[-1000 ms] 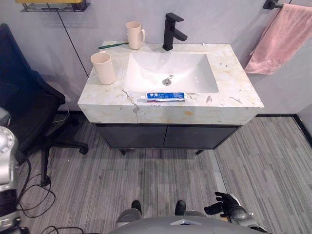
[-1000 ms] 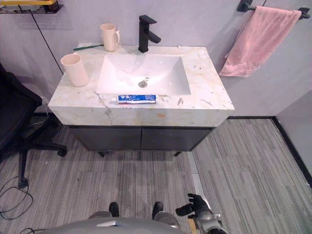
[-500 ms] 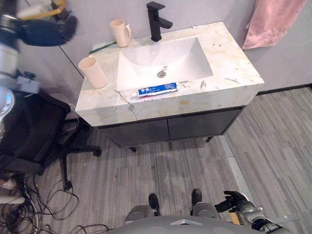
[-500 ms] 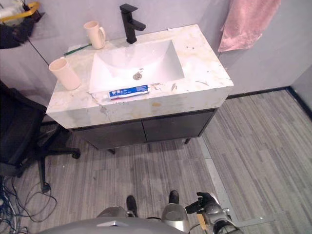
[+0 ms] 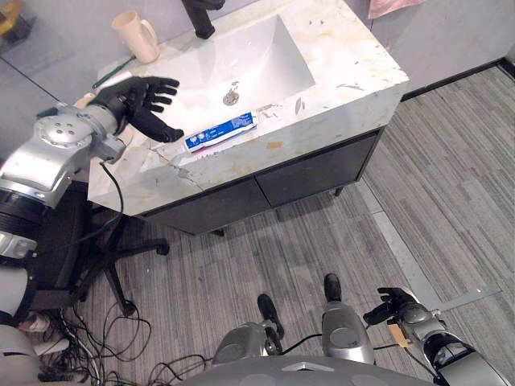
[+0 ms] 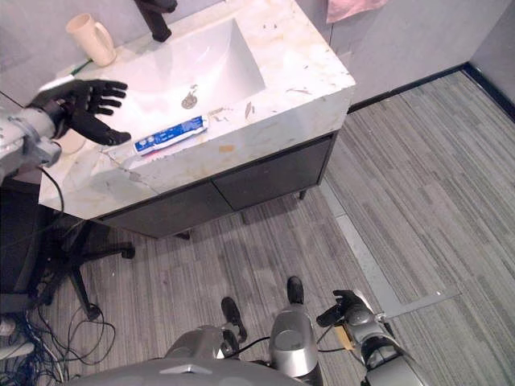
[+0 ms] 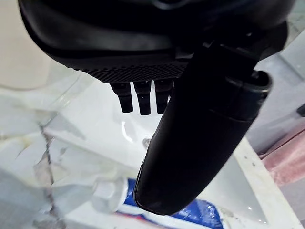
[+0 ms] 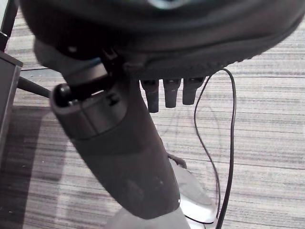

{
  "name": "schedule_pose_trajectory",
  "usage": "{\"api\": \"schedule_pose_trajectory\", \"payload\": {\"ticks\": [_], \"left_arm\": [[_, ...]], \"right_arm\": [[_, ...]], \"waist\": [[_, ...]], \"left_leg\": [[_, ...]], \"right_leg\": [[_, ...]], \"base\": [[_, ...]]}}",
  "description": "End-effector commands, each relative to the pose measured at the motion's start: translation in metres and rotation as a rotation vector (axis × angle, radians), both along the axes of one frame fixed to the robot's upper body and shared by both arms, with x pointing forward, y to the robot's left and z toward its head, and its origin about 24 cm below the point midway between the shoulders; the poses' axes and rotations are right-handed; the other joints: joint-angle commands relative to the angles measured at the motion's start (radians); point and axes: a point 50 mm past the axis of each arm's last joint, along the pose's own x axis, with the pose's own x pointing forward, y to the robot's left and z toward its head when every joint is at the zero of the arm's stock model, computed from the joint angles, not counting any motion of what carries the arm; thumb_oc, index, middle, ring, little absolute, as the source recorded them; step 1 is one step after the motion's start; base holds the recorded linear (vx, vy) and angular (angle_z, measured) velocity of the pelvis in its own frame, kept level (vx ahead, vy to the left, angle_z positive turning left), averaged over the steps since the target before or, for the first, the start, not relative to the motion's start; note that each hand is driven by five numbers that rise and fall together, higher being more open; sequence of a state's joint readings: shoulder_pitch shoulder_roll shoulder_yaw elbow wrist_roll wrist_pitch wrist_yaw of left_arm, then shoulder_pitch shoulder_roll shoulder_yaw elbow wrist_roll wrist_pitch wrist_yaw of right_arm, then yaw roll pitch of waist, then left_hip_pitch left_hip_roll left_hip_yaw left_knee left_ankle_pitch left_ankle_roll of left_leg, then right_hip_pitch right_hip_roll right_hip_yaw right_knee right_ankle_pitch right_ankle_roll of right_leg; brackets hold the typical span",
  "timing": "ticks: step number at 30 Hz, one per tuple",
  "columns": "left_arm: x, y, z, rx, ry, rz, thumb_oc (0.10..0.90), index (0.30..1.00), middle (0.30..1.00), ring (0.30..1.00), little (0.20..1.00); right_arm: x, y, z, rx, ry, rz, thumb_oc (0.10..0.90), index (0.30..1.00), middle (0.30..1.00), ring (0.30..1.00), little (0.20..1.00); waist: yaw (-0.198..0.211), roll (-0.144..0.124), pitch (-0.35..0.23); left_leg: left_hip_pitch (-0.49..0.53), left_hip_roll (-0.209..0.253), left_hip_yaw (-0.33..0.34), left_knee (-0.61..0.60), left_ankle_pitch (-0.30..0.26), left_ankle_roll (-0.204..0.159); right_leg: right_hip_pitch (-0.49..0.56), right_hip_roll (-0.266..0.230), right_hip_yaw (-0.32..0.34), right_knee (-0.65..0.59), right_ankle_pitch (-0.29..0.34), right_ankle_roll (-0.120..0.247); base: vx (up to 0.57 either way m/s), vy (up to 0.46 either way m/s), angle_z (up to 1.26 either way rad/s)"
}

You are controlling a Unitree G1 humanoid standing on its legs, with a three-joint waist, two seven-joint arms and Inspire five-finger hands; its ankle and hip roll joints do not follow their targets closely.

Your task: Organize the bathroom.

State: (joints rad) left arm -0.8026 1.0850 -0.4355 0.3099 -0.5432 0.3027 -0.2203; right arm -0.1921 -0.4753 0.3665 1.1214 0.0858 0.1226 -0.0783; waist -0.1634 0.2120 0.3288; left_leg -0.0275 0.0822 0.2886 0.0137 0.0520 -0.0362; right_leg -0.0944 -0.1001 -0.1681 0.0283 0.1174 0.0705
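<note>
The left hand (image 5: 137,103) is hovering spread and empty over the counter's (image 5: 354,68) left side, just beside the toothpaste tube (image 5: 220,133) lying on the sink's (image 5: 257,64) front rim. A handled cup (image 5: 135,34) and black faucet (image 5: 199,14) are standing behind, while the right hand (image 5: 396,304) is hanging low over the floor (image 5: 451,201), fingers loosely extended, holding nothing.

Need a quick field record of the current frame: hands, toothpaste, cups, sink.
left hand: open, fingers spread, raised over the counter's left part, holding nothing
right hand: low by the floor, fingers loosely extended, holding nothing
toothpaste tube: lying flat on the counter's front edge, just in front of the sink basin, beside the left hand
handled cup: upright at the back left of the counter
sink basin: white, holds nothing, drain visible
counter: marble-look top over a dark cabinet
</note>
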Motion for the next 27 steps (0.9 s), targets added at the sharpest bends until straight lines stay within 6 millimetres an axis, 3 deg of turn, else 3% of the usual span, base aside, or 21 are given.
{"api": "schedule_pose_trajectory", "payload": {"ticks": [1,16,27], "left_arm": [[-0.011,0.030,0.052,-0.007,-0.216,0.140,0.800,0.900,0.900,0.900,0.900],[-0.001,0.035,0.041,-0.024,-0.190,0.221,0.800,0.900,0.900,0.900,0.900],[-0.001,0.036,0.042,-0.026,-0.177,0.228,0.800,0.900,0.900,0.900,0.900]], "right_arm": [[0.003,0.005,0.000,0.017,-0.033,-0.018,0.800,0.900,0.900,0.900,0.900],[0.002,-0.003,0.004,-0.040,-0.046,-0.018,0.800,0.900,0.900,0.900,0.900],[-0.009,-0.002,-0.002,-0.043,-0.018,-0.030,0.800,0.900,0.900,0.900,0.900]], "waist": [[0.011,-0.032,-0.052],[-0.030,-0.021,-0.031],[-0.026,-0.040,-0.050]], "left_leg": [[-0.019,0.079,0.017,0.204,-0.068,-0.034],[-0.019,0.077,0.041,0.185,-0.052,-0.039],[-0.008,0.078,0.047,0.182,-0.054,-0.038]], "right_leg": [[-0.073,-0.041,0.068,0.091,-0.141,0.067],[-0.093,-0.040,0.087,0.088,-0.140,0.060],[-0.067,-0.038,0.078,0.072,-0.142,0.059]], "base": [[-0.07,0.016,-0.01],[-0.01,0.006,-0.01],[0.03,0.003,0.02]]}}
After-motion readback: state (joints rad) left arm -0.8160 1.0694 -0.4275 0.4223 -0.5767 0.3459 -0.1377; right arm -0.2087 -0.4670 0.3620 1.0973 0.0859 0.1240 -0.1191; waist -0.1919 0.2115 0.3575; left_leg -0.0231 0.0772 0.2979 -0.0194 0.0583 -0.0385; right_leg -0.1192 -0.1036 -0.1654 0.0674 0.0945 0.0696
